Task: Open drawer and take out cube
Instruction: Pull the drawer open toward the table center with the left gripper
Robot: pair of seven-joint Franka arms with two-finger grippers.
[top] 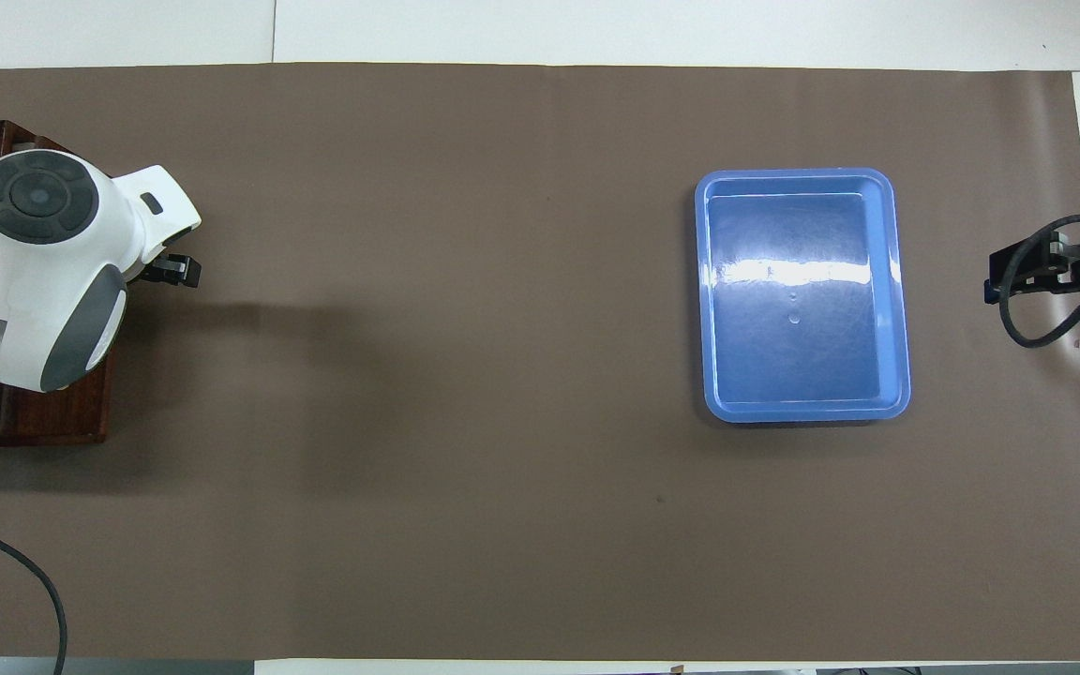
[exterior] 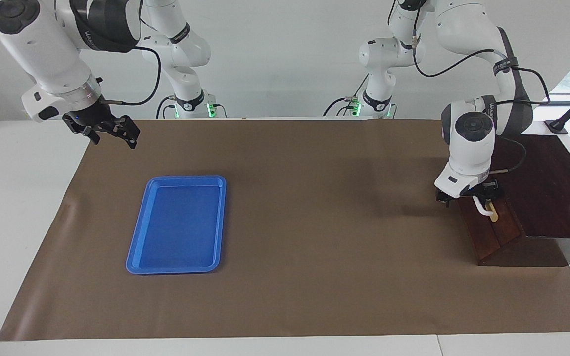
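Observation:
The drawer (exterior: 494,233) sits in a dark wooden box (exterior: 552,188) at the left arm's end of the table. I cannot tell whether it is pulled out at all. My left gripper (exterior: 483,200) is down at the drawer's front, right at its white bar handle (exterior: 485,210). In the overhead view the left arm's wrist (top: 43,272) covers the handle and most of the box (top: 34,422). My right gripper (exterior: 114,132) is open and empty, raised over the brown mat's edge at the right arm's end, also in the overhead view (top: 1046,272). The cube is hidden.
A blue tray (exterior: 136,247) lies empty on the brown mat (exterior: 314,222) toward the right arm's end; it also shows in the overhead view (top: 711,309). A black cable (top: 24,572) runs near the robots' edge at the left arm's end.

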